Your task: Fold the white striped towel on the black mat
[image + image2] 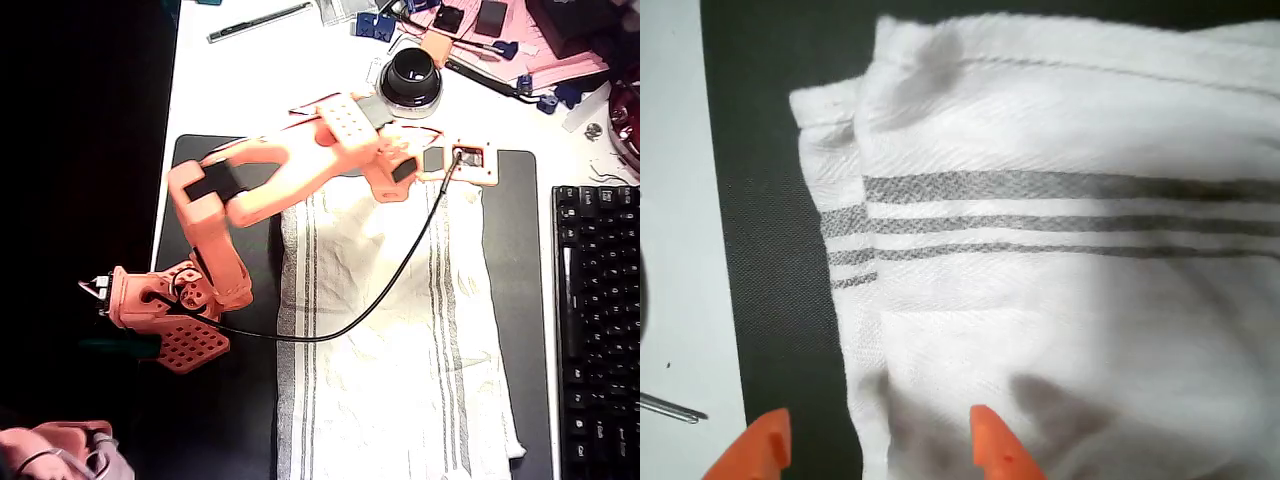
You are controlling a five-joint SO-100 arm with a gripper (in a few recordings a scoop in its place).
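Observation:
The white striped towel (400, 340) lies lengthwise on the black mat (250, 170), wrinkled, with grey stripes near both long edges. In the overhead view my orange gripper (395, 178) hangs over the towel's far edge. The wrist view shows the gripper (878, 450) open: the left fingertip (760, 448) is above the bare mat (770, 260) and the right fingertip (995, 448) is above the cloth. The towel's (1060, 300) edge runs between them, and its corner is doubled over. Whether the fingers touch the cloth I cannot tell.
A black keyboard (597, 320) lies right of the mat. A black round object (411, 78) and small tools sit on the white table behind the mat. A black cable (390, 285) crosses the towel. The arm's base (160, 310) stands at the mat's left side.

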